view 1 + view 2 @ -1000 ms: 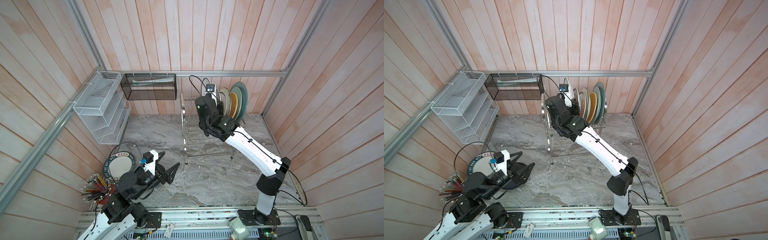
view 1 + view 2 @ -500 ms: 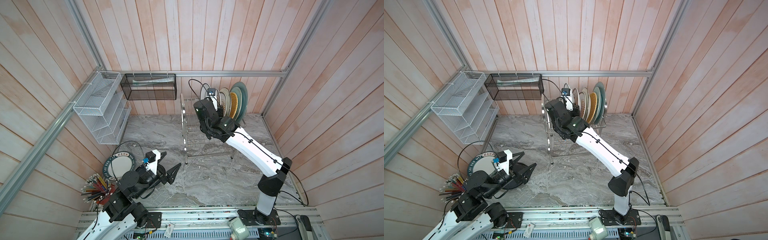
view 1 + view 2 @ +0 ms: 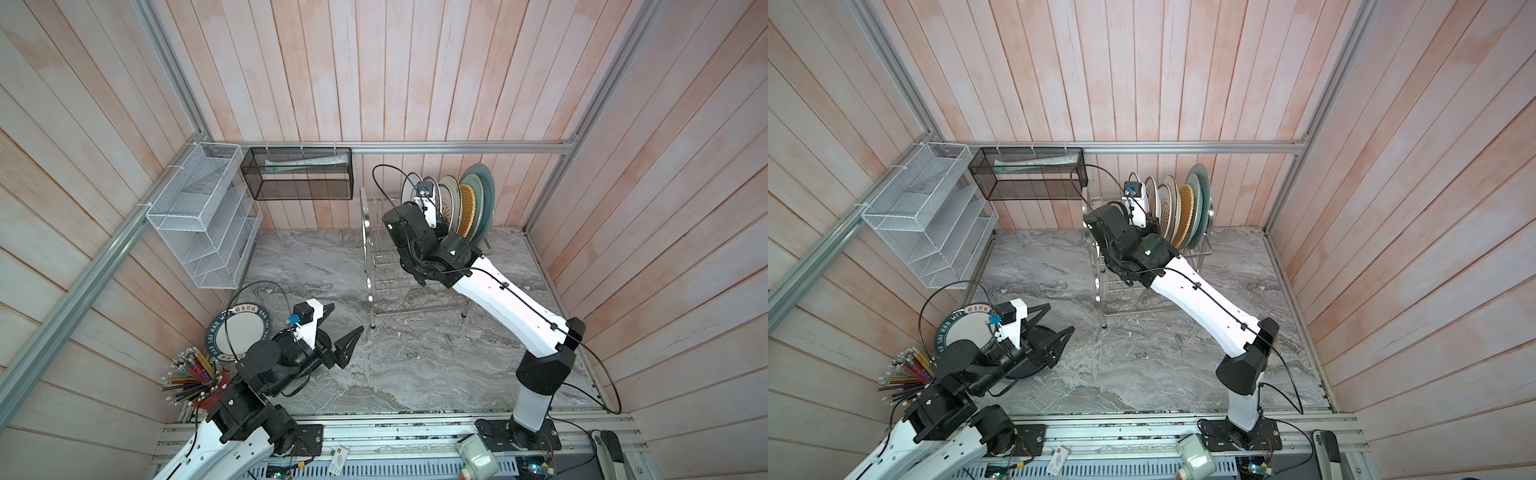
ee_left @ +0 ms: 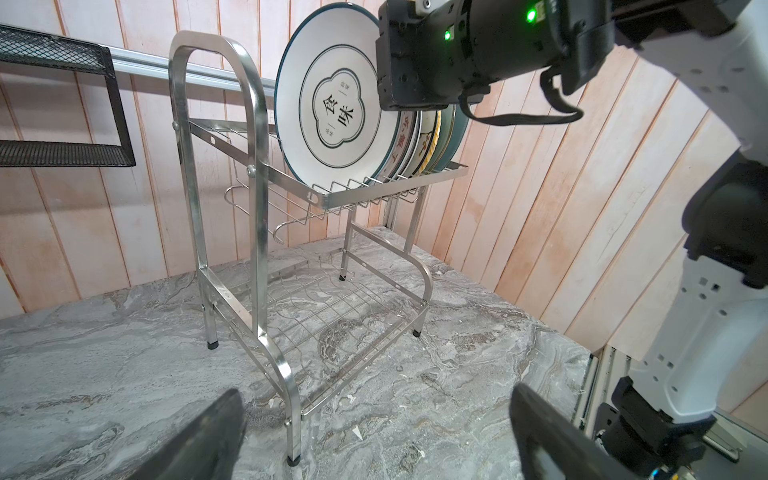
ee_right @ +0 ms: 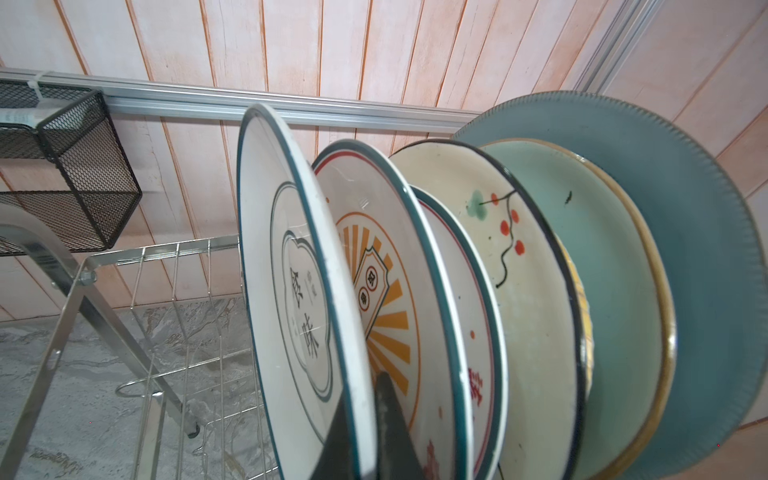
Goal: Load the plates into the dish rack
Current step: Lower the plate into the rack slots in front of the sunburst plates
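from the left i count two lying on the table [image 3: 415, 374], a lettered plate [image 3: 239, 332] and a black plate [image 3: 1025, 370] half hidden by my wide-open left gripper [image 3: 347, 318], then seven upright in the rack [image 3: 365, 216], my right gripper [image 5: 363, 399] pinching the front plate [image 5: 291, 291] by its rim.

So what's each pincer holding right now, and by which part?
Right pincer: shut on the rim of the green-ringed white plate standing in the dish rack. Left pincer: open, holding nothing.
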Robot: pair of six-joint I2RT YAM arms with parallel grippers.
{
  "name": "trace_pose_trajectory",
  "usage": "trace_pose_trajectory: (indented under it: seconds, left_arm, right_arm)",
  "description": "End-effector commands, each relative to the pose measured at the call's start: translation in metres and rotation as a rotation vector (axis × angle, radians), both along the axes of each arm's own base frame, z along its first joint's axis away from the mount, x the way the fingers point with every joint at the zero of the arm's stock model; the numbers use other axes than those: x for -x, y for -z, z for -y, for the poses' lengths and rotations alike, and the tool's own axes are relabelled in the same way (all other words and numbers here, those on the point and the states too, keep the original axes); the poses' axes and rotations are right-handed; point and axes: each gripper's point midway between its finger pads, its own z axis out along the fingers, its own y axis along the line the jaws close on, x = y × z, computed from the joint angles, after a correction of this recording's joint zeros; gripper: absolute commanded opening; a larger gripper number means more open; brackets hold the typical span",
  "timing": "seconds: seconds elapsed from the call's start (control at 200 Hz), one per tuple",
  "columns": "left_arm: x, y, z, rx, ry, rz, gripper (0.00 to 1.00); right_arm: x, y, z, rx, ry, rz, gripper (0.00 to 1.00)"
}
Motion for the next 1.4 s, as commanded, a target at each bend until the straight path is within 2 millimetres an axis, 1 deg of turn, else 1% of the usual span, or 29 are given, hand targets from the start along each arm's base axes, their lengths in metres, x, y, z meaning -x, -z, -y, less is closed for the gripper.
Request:
trace_pose_trajectory:
  seconds: [0.0,0.11,0.245,0.62,0.735,0.8,0.935,1.05,1.135,1.25,1.395]
  left_arm:
    - [0.0,0.001,0.002,-0.009,0.013,0.005,1.0]
    - [0.0,0.002,0.003,-0.012,0.019,0.0,1.0]
    - [0.0,0.003,0.003,-0.016,0.017,-0.005,1.0]
    - [0.001,0.004,0.004,-0.015,0.023,-0.009,1.0]
    - [0.0,0.004,0.004,-0.015,0.022,-0.009,1.0]
    - [0.0,0.005,0.004,-0.016,0.022,-0.012,1.0]
    - [0.0,0.005,0.004,-0.017,0.021,-0.012,1.0]
    - [-0.002,0.007,0.005,-0.022,0.019,-0.018,1.0]
    - [-0.002,0.008,0.005,-0.025,0.017,-0.023,1.0]
    - [-0.003,0.008,0.005,-0.027,0.016,-0.025,1.0]
    - [-0.003,0.008,0.005,-0.026,0.016,-0.024,1.0]
  right_arm:
    - [0.01,0.003,-0.003,0.018,-0.007,-0.023,0.0]
    - [0.013,0.004,-0.008,0.025,-0.013,-0.022,0.0]
    - [0.013,0.009,-0.007,0.035,-0.009,-0.036,0.0]
    - [0.019,0.037,-0.007,0.097,-0.009,-0.094,0.0]
    - [0.018,0.043,-0.007,0.123,-0.016,-0.102,0.05]
    - [0.018,0.044,-0.008,0.128,-0.025,-0.107,0.05]
    - [0.02,0.044,-0.011,0.109,-0.059,-0.109,0.09]
    - [0.021,0.038,-0.013,0.093,-0.087,-0.098,0.13]
    - [0.021,0.032,-0.014,0.087,-0.106,-0.087,0.23]
    - [0.021,0.025,-0.014,0.079,-0.118,-0.075,0.38]
    - [0.022,0.018,-0.014,0.078,-0.122,-0.068,0.5]
